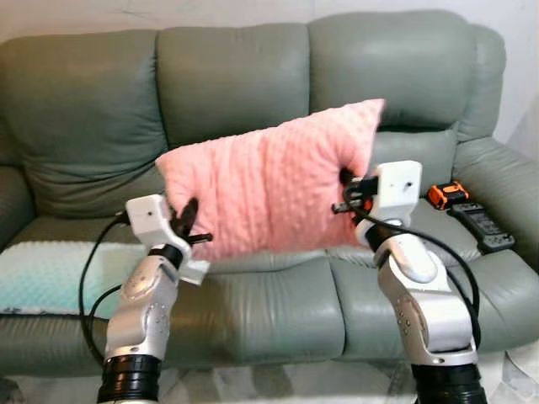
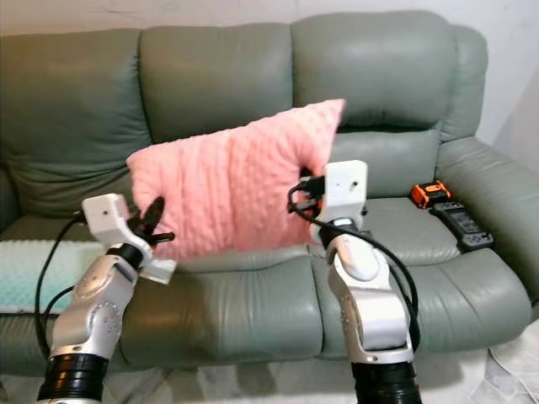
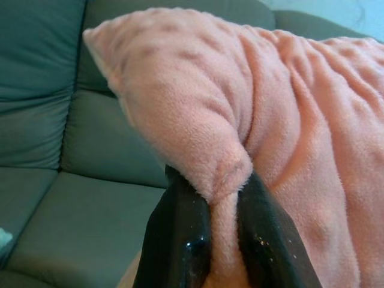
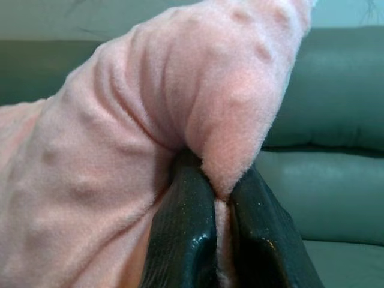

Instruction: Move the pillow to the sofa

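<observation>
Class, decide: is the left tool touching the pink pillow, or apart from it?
Touching. The left wrist view shows the left tool pinching an edge fold of the pink pillow between its two black fingers.

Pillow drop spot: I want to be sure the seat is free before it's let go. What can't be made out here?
- Eye views: the pillow, held by the left gripper and right gripper, hides the seat back and part of the sofa cushion behind it.
- Black device with orange part: too small to identify.
- Pale green cloth: cut off by the left edge.
- Wrist views: pillow blocks most of the seat.
</observation>
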{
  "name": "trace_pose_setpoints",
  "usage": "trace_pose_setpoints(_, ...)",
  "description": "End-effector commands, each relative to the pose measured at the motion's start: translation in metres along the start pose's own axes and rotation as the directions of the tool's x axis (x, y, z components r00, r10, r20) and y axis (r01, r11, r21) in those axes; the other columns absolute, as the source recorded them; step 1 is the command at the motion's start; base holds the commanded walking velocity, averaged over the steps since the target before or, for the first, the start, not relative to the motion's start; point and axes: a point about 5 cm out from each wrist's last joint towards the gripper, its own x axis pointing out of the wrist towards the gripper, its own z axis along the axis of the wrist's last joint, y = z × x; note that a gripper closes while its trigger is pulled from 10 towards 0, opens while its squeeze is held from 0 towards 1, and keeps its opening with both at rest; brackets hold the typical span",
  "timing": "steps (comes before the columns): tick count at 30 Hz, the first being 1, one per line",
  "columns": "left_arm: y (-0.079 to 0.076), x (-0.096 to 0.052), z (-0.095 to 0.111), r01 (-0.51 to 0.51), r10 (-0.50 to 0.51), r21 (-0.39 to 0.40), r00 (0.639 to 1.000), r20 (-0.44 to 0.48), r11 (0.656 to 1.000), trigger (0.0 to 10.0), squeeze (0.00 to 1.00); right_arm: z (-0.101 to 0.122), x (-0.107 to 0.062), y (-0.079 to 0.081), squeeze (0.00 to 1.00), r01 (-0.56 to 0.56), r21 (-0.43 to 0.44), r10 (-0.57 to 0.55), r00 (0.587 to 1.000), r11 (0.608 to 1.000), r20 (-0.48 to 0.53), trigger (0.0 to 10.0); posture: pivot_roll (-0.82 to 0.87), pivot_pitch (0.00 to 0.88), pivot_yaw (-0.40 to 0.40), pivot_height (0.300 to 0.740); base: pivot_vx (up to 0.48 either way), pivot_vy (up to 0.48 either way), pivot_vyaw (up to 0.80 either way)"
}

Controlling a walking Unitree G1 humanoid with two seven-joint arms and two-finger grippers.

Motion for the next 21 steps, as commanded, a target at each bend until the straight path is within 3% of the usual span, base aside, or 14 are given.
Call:
trace_pose_setpoints(1,-0.0112,0.0045,0.0035,0.032,-0.032,-0.006,0.999,0.011,0.999,10.0,0.00,0.0053,-0.0007,-0.0076,0.00,0.026,-0.012,-0.026,0.999,1.000,0.025,10.0,-0.06,0.000,0.050,0.740,0.281,0.390,0.00)
trace_pose_setpoints(4,-0.0119,0.0050,0.0028,0.031,-0.031,0.002,1.000,0.001,1.000,10.0,0.00,0.0052,-0.0007,-0.0078,0.00,0.028,-0.010,-0.028,0.999,1.000,0.025,10.0,-0.06,0.000,0.051,0.740,0.259,0.405,0.00)
trace_pose_setpoints(21,-0.0119,0.0065,0.0000,0.021,-0.020,0.025,0.999,-0.029,0.999,10.0,0.00,0.0051,-0.0012,-0.0074,0.00,0.032,-0.005,-0.032,0.999,0.999,0.028,10.0,-0.06,0.000,0.056,0.740,0.000,0.440,0.00)
